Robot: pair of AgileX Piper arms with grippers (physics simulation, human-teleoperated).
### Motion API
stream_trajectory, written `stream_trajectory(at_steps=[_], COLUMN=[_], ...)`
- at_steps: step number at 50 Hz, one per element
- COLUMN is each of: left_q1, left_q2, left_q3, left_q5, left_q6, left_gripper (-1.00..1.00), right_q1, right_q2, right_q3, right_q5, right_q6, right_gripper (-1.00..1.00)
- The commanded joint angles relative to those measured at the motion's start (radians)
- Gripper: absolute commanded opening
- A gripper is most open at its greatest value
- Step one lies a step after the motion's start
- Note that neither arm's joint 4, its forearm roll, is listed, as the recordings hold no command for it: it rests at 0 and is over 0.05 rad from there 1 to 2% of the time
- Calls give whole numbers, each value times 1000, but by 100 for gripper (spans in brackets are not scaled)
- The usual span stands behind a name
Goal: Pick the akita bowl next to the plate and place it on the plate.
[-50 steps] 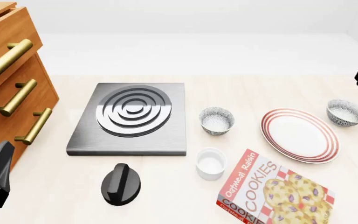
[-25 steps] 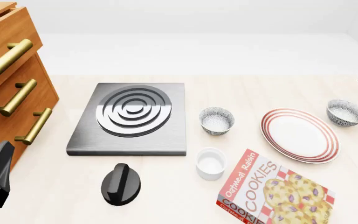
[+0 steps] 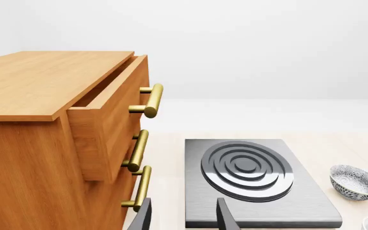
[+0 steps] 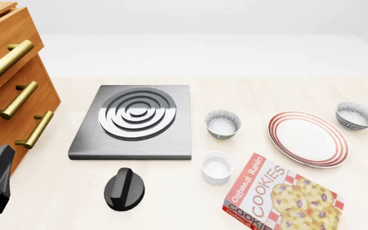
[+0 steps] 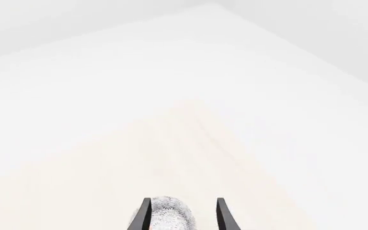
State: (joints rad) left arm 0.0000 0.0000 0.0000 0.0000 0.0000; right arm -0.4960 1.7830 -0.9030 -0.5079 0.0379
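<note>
right claw (image 5: 181, 215) lined up over the akita bowl (image 5: 166, 215)
fingers spread wide, holding nothing; bowl sits between them below. descending off-centre could clip its rim and tip it.

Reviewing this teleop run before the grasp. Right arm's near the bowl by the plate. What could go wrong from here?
1. Two look-alike speckled bowls: the akita bowl beside the plate, and the other bowl farther left. The wrong one could get picked.
2. The right gripper is open with the bowl barely in view between its fingers; a misaligned descent may knock the rim.
3. The cookie box sits close to the plate, tightening placement.
</note>
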Motion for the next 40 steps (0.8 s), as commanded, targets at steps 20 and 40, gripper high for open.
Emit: stream_trajectory(at_steps=[20,40], left_q1=[0,0], left_q2=[0,0], left_q3=[0,0], left_q5=[0,0], left_q6=[0,0], left_gripper=[100,100], right_q1=[-17,-10], right_q2=[83,128], right_q3=[-55,-104], right_q5=[41,98], right_q6=[14,39], right_gripper=[100,100])
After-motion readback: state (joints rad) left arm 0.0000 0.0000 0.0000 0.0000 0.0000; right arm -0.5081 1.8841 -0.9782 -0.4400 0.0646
